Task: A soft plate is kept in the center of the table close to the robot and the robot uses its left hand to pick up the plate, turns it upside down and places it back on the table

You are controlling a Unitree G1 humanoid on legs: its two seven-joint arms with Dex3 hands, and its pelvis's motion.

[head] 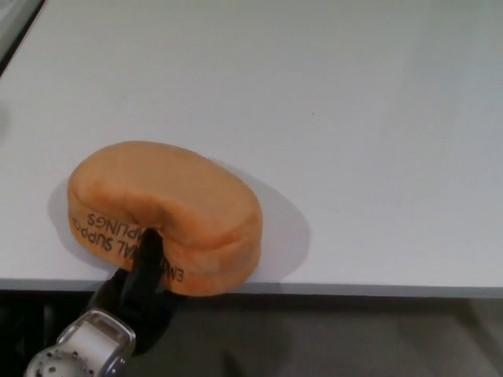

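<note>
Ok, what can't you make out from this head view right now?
- Left hand: mostly below the table edge and under the orange plate; only one finger shows over the rim.
- Plate's underside: hidden by its own body.
- Printed lettering: partly covered by the finger, the rest curving out of sight.
- Right hand: out of frame.

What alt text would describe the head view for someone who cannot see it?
A soft orange plush plate with dark lettering is held up over the near edge of a white table, gripped at its front rim by the robot's black left hand. The right hand is out of view.
</note>
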